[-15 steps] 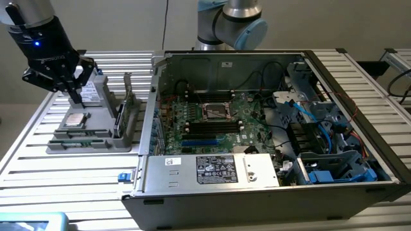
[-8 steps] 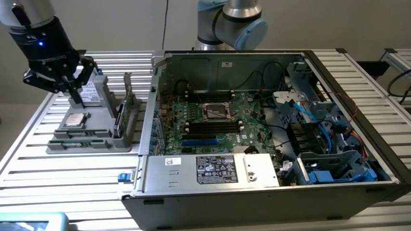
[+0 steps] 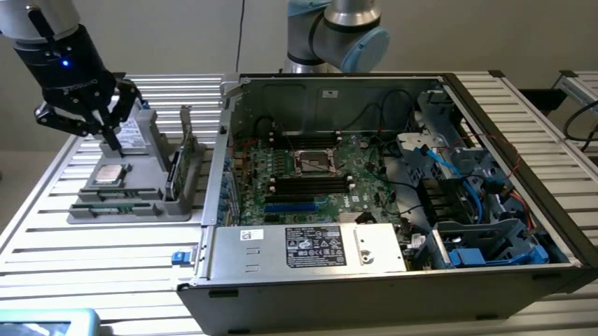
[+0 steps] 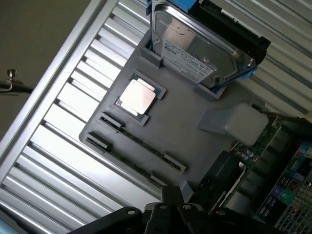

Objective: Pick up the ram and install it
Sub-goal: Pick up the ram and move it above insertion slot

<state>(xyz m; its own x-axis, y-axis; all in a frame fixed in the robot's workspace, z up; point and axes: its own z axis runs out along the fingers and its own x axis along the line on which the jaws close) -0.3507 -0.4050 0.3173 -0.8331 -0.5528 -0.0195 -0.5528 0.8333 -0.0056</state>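
Ram [image 4: 141,143] stands on edge in a tray [image 3: 173,206] slot just beside the CPU [image 3: 109,174]. Its long axis runs along the tray's near edge in the exterior view. Gripper [image 3: 114,140] hangs over the tray's far end by the drive [image 4: 195,48], fingers clenched on nothing. Ram lies below the fingertips, toward the near edge.

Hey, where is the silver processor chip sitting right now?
On the exterior view's left, the processor chip lies flat in the gray tray, between the hard drive and the tray's long slots.
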